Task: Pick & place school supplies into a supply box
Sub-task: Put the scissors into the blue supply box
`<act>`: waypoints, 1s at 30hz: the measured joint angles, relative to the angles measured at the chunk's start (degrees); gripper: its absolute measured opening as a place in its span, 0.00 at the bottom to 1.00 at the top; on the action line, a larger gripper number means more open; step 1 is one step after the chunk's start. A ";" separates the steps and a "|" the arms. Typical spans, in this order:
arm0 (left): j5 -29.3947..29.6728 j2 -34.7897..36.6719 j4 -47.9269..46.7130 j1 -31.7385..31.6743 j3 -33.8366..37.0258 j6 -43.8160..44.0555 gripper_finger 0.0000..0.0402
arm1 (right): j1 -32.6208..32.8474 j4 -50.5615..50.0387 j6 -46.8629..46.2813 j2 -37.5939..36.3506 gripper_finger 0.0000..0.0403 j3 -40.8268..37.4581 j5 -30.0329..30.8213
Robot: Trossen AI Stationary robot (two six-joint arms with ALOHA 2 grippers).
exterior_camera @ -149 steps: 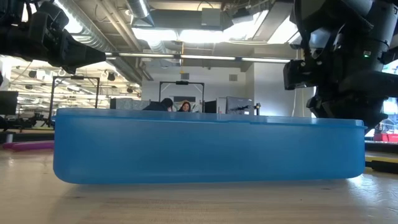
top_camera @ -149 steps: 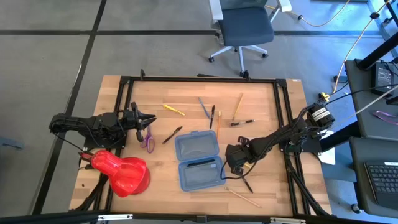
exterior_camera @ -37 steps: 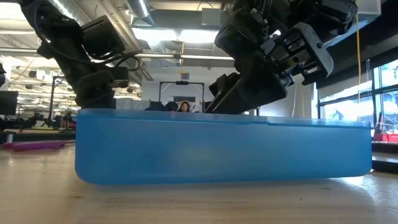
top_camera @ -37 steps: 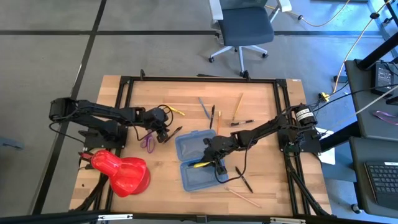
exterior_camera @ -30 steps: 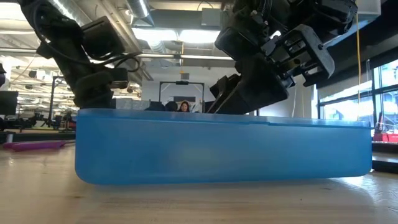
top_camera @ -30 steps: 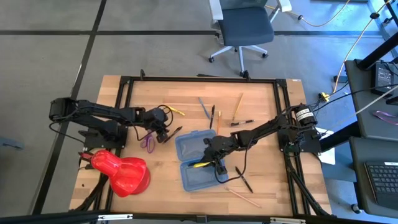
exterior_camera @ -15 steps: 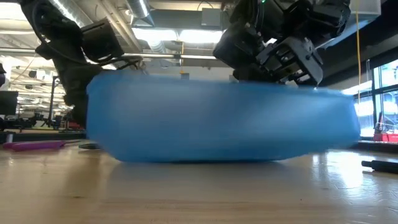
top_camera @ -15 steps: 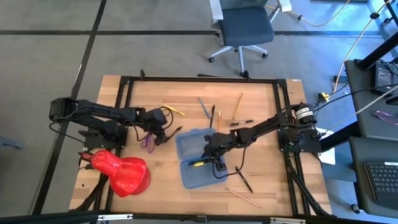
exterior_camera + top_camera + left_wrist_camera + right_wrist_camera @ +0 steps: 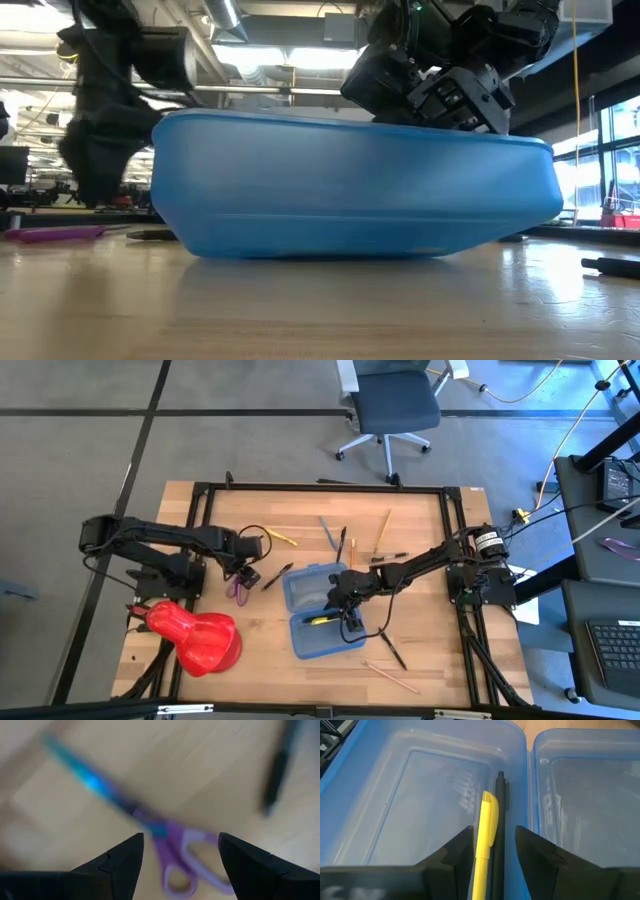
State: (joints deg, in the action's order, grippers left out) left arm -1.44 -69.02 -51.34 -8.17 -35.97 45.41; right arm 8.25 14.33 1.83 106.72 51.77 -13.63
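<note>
The blue supply box (image 9: 320,610) lies open in the middle of the table, seen side-on in the low view (image 9: 355,185). A yellow pen (image 9: 487,830) and a black pen (image 9: 500,810) lie in its near half. My right gripper (image 9: 494,847) reaches into that half from the table's right, open, with the pens' ends between its fingers. The purple-handled scissors (image 9: 150,822) lie flat on the wood left of the box. My left gripper (image 9: 181,837) hangs open over their handles, pointing down, clear of them. My right gripper slants down into the box's near half from the table's right. The outer side of its far finger (image 9: 535,855) stands by the ridge between the two halves (image 9: 527,815). Whether it touches that ridge or the pens, I cannot tell.
Loose pens and pencils lie on the far part of the table (image 9: 341,546), and one black pen (image 9: 278,576) lies between the scissors and the box. Another black pen (image 9: 392,650) and a wooden pencil (image 9: 392,677) lie near right. A big red object (image 9: 195,638) sits near left.
The box has shifted slightly away from the low camera, and my right gripper has moved left into it. My left gripper has come down and tipped to point down over the scissors.
</note>
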 joint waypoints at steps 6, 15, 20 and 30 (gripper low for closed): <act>-3.28 0.00 -2.41 4.59 0.00 5.50 0.62 | -0.02 -0.04 0.13 0.01 0.36 0.00 0.00; -3.70 -0.01 -2.29 11.37 0.00 15.37 0.62 | -0.07 -0.07 0.15 0.01 0.36 0.00 0.01; -3.42 -1.36 0.41 13.71 0.00 17.48 0.62 | -0.07 -0.05 -0.04 0.02 0.36 0.00 0.02; -3.94 -9.75 2.00 14.84 0.00 19.69 0.62 | -0.04 -0.04 -1.56 0.02 0.36 0.00 0.02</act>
State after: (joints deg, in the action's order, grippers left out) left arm -5.38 -78.77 -49.33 6.67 -35.97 65.10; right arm 8.21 14.28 0.26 106.74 51.77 -13.61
